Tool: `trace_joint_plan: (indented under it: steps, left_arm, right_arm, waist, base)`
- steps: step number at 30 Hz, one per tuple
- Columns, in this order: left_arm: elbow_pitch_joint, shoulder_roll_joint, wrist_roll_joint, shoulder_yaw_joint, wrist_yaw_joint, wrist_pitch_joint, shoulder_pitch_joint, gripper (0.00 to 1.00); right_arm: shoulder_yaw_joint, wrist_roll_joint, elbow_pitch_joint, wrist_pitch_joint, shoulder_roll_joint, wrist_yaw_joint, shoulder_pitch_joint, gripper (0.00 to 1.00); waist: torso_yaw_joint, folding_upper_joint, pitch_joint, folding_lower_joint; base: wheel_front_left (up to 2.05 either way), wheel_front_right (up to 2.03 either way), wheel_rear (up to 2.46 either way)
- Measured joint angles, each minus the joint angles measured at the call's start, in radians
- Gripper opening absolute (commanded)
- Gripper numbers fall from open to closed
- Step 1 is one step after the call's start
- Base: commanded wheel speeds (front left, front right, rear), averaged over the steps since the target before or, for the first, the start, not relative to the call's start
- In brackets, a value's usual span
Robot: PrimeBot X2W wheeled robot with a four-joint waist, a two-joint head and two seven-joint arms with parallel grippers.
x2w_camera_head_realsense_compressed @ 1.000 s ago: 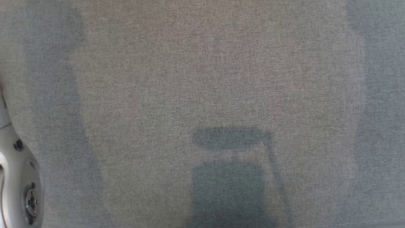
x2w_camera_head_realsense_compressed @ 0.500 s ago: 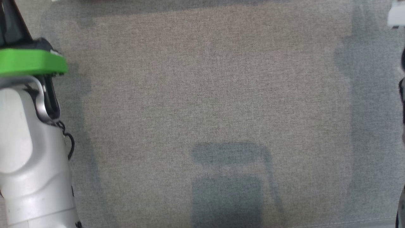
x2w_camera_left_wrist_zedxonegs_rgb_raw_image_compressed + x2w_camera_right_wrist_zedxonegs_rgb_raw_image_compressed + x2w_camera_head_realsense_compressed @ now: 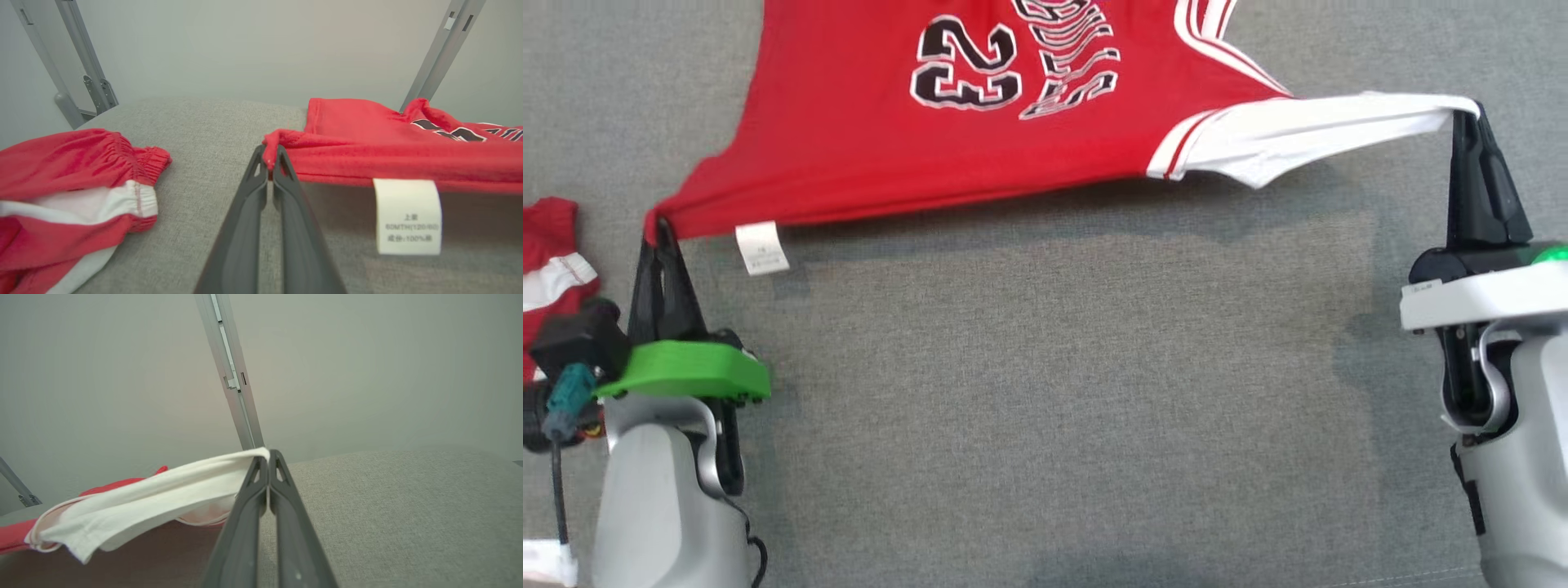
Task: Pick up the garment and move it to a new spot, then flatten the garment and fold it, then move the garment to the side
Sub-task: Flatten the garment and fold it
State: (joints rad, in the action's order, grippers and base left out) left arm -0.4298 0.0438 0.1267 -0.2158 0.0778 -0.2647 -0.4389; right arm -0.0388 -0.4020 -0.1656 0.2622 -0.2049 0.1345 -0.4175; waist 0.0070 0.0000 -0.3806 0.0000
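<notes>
Garment (image 3: 947, 122), one red jersey numbered 23, spans the head view from 9 to 2 o'clock, its near edge taut above the grey cloth surface (image 3: 1045, 408). Two arms reach toward 12. The left gripper (image 3: 656, 233) is clamped on the red hem corner and the right gripper (image 3: 1464, 114) on the white sleeve. One pair of red shorts (image 3: 551, 245) lies at 9 o'clock. One white label (image 3: 761, 247) dangles.

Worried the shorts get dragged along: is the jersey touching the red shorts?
Apart. In the left wrist view, bare grey surface lies between the jersey and the shorts; the left gripper pinches only the jersey's corner.
</notes>
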Motion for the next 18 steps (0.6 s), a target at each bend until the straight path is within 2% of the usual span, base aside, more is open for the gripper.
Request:
trace_joint_plan:
  steps: [6, 18]
  left_arm:
    - [-0.024, -0.001, 0.057, 0.010, -0.034, 0.000, 0.093, 0.00]
    - [-0.028, -0.001, 0.107, 0.007, -0.044, 0.000, 0.307, 0.00]
  right_arm:
    - [0.004, 0.002, 0.002, 0.000, 0.046, 0.000, 0.103, 0.00]
    - [0.038, 0.010, -0.029, -0.001, 0.086, -0.001, 0.311, 0.00]
  waist:
    - [-0.010, 0.0000, 0.076, 0.0000]
    - [-0.029, 0.0000, 0.236, -0.0001]
  base:
    - [0.00, 0.00, 0.00]
    - [0.00, 0.00, 0.00]
